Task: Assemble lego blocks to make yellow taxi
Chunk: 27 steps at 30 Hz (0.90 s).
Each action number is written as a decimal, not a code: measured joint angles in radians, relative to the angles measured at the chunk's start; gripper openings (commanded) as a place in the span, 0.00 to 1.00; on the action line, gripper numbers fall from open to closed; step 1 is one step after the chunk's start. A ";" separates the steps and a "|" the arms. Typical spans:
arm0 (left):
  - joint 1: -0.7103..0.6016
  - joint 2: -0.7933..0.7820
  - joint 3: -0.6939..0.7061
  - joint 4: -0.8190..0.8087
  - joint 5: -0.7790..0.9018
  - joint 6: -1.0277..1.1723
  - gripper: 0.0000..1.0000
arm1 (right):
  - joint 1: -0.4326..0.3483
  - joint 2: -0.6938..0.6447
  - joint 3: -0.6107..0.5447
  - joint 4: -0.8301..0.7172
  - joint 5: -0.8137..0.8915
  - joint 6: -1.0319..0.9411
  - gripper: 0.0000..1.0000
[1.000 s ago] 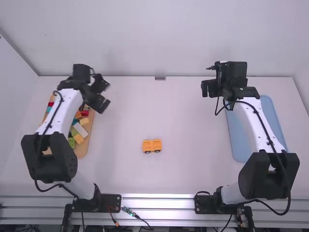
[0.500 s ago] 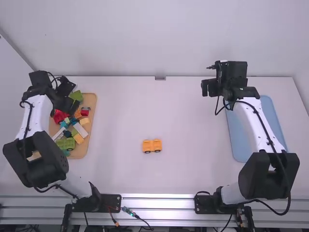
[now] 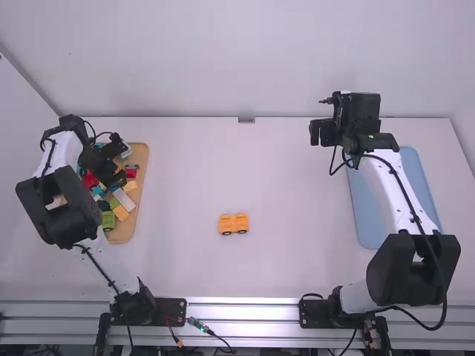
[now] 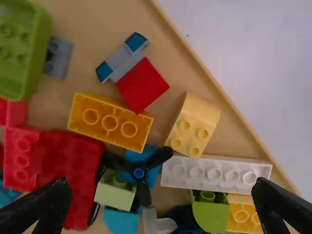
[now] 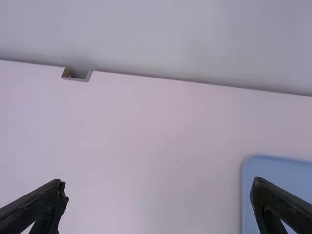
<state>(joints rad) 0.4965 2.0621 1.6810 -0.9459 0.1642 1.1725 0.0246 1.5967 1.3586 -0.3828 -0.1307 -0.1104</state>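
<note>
Tan, shallow and round-cornered, a wooden tray (image 3: 128, 235) sits at the left of the white tabletop (image 3: 289, 222), heaped with toy building blocks. Over it hangs the black left gripper (image 3: 119, 162), its jaws standing wide apart above the pile. Its wrist view shows, among the blocks, a light green hollow block (image 4: 18, 53), red studded blocks (image 4: 68, 170), an orange-yellow studded brick (image 4: 109, 122) and a black three-bladed propeller (image 4: 139, 173). Touching one end of the orange-yellow brick is a flat-faced red block (image 4: 142, 85), itself against a grey piece with blue ends (image 4: 119, 61). A pale yellow block with a rounded end (image 4: 196, 122) lies by a long white brick (image 4: 217, 172).

Well apart from the tray, near the middle of the tabletop, the yellow-orange taxi piece (image 3: 234, 223) stands with two boxy halves and dark wheels.

Farther right, the black right gripper (image 3: 320, 133) hangs raised, jaws spread wide. Just beyond it, at the right, lies a pale blue rounded tray (image 3: 419, 185), partly hidden by the right arm.
</note>
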 measured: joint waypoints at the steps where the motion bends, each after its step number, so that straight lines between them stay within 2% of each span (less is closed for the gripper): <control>1: 0.000 0.031 0.036 -0.038 0.003 0.029 0.99 | 0.006 0.000 0.000 0.000 0.000 0.003 0.99; 4: 0.000 0.083 0.100 -0.117 0.010 0.082 1.00 | 0.027 0.000 0.000 0.001 0.001 0.004 0.99; 11: -0.006 0.119 0.114 -0.133 0.000 0.167 0.87 | 0.060 0.000 0.000 0.006 0.035 0.007 0.99; 20: -0.024 0.119 0.052 -0.130 -0.020 0.187 0.83 | 0.071 0.000 0.000 0.010 0.045 0.006 0.99; 27: -0.024 0.119 -0.031 -0.016 -0.030 0.195 0.81 | 0.070 0.000 0.000 0.013 0.045 0.005 0.99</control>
<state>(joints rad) 0.4728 2.1807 1.6505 -0.9623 0.1345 1.3670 0.0944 1.5967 1.3586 -0.3698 -0.0853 -0.1051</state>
